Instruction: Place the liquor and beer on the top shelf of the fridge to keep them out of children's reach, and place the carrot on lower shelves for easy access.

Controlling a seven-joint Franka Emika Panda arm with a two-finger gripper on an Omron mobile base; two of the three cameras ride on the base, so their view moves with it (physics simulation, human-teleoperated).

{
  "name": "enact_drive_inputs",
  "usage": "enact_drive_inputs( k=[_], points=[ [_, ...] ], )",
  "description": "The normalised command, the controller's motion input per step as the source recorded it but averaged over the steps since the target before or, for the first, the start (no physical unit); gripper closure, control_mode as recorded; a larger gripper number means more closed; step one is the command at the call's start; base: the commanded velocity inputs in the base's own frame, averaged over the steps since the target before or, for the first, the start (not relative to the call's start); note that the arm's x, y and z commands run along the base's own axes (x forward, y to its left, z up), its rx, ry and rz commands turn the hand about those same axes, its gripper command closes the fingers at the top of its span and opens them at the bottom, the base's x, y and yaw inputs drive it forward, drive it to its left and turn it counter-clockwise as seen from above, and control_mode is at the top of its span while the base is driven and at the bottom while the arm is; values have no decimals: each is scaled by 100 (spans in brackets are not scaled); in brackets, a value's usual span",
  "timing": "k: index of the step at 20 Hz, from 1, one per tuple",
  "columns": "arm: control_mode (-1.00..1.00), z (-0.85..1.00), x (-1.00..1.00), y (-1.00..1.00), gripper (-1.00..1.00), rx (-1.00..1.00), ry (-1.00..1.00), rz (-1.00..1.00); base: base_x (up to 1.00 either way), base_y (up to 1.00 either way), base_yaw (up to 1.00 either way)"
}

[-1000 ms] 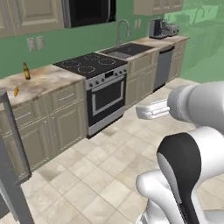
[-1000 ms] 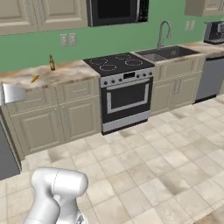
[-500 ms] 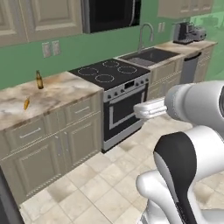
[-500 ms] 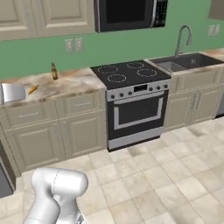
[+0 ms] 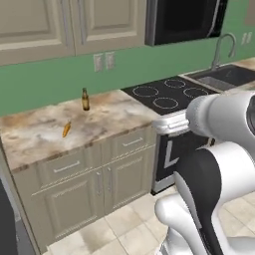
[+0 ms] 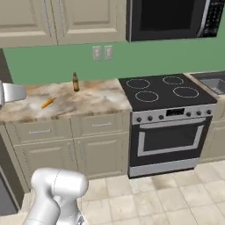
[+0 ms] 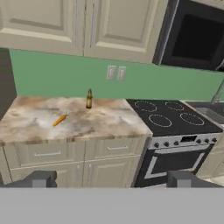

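Observation:
The beer [image 7: 89,99] stands upright near the back of the marble counter [image 7: 105,118], by the green wall. To its left and nearer the front, the small orange carrot [image 7: 60,119] lies flat on the same counter. Both also appear in the left base view, beer [image 5: 85,99] and carrot [image 5: 66,129], and in the right base view, beer [image 6: 75,82] and carrot [image 6: 48,102]. My gripper [image 7: 111,180] is open and empty, well back from the counter and pointing at it. The liquor is out of view. The fridge shows as a dark side wall [image 7: 6,78] at the counter's left end; its shelves are hidden.
A black-topped stove [image 6: 167,92] with an oven door adjoins the counter on the right, a microwave [image 6: 171,19] above it. A sink [image 5: 224,74] lies further right. Beige cabinets hang above and stand below the counter. Tiled floor [image 6: 167,193] lies between me and the cabinets.
The whole picture has shifted: the base has moved, so the counter with the beer and carrot now sits closer and more central. The gripper has stayed open.

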Motion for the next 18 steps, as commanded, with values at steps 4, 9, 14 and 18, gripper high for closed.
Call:
enact_drive_inputs(
  k=[4,9,14,18],
  points=[
    [100,0,0,0,-100,0,0,0,100,-12,49],
    [100,0,0,0,-100,0,0,0,99,-28,52],
    [100,0,0,0,-100,0,0,0,77,-46,52],
    [100,0,0,0,-100,0,0,0,57,-50,51]
  ],
)
